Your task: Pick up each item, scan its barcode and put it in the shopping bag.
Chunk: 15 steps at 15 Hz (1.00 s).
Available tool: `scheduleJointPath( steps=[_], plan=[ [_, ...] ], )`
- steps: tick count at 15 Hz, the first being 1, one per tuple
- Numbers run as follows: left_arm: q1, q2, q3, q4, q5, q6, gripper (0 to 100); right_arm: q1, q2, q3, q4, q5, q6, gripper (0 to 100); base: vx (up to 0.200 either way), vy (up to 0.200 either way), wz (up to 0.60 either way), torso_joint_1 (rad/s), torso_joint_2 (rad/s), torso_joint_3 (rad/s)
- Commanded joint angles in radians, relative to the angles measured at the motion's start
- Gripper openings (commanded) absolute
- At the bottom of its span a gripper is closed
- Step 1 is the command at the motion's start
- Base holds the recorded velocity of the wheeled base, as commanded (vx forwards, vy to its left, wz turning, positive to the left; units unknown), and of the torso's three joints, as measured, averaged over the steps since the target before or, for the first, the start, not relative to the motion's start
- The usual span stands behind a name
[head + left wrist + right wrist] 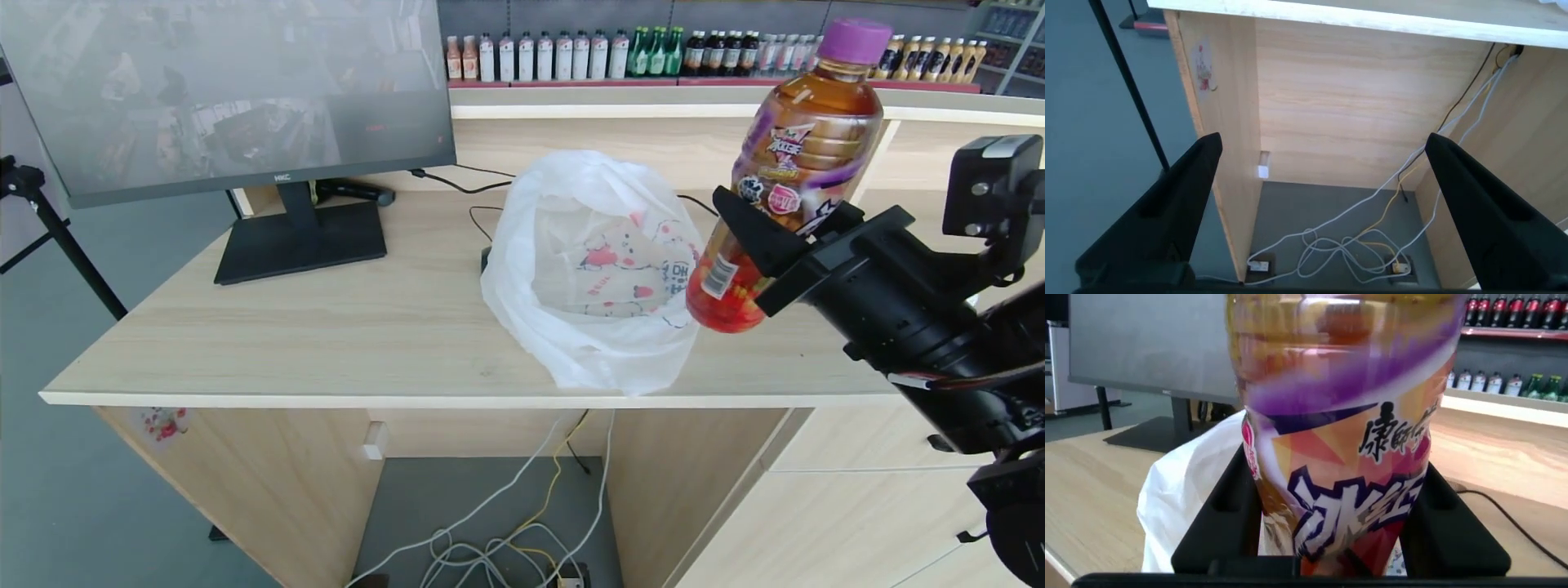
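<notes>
Down low, facing the underside of the bench [326,327], the left fingers [1323,220] are spread wide with nothing between them. The right fingers [763,257] clamp a purple-capped bottle [804,155] of amber drink, tilted in the air just beside the white bag [588,269], which sits open on the bench. Farther back stands a monitor [229,90].
</notes>
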Motion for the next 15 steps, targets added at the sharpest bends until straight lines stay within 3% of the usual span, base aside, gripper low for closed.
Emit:
scheduleJointPath(
  steps=[1,12,15],
  plan=[
    [0.0,0.0,0.0,0.0,0.0,0.0,100,0.003,0.047,-0.07,-0.001,-0.002,0.055,0,0.0,0.0,0.0,0.0,0.0,0.0],
    [0.0,0.0,0.0,0.0,0.0,0.0,100,-0.016,0.349,-0.42,-0.001,0.003,0.17,0,0.0,0.0,0.0,0.0,0.0,0.0],
    [0.0,0.0,0.0,0.0,0.0,0.0,100,-0.02,0.392,-0.529,0.086,0.004,0.179,0,0.0,0.0,0.0,0.0,0.0,0.0]
  ],
)
